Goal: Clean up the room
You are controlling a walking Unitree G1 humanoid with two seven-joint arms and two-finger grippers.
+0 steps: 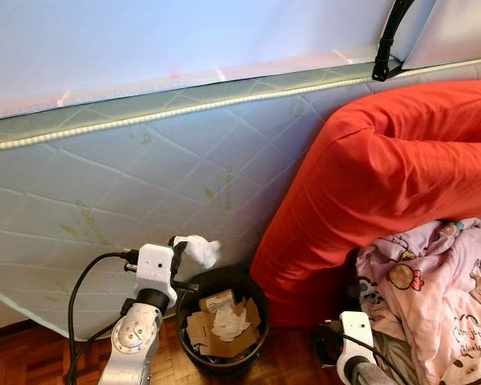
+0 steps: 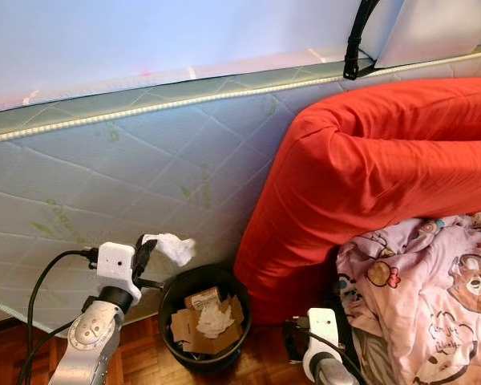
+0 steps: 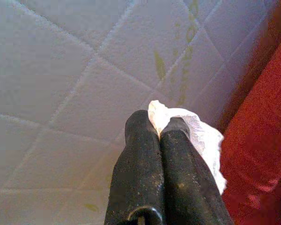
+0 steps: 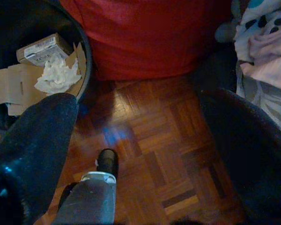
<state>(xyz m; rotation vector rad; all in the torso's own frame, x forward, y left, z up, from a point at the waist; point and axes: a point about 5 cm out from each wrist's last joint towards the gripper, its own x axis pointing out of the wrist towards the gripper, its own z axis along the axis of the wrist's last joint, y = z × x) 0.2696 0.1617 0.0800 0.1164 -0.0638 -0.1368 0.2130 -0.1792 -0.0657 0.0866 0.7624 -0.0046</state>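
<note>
Already the bin (image 1: 222,321) holds cardboard and paper; the left gripper's (image 1: 180,250) fingers pinch a tissue (image 1: 200,250) above its rim, while the right gripper's (image 4: 145,154) fingers spread wide, empty.

My right gripper (image 4: 145,140) hangs with fingers spread wide over the wood floor (image 4: 154,140), with the black bin (image 4: 84,51) of cardboard (image 4: 14,86) and crumpled tissue (image 4: 56,77) beside a red cushion (image 4: 150,33).

Soft daylight keeps both eye views bright and sharp, while the right wrist view is dim and shadowed.
</note>
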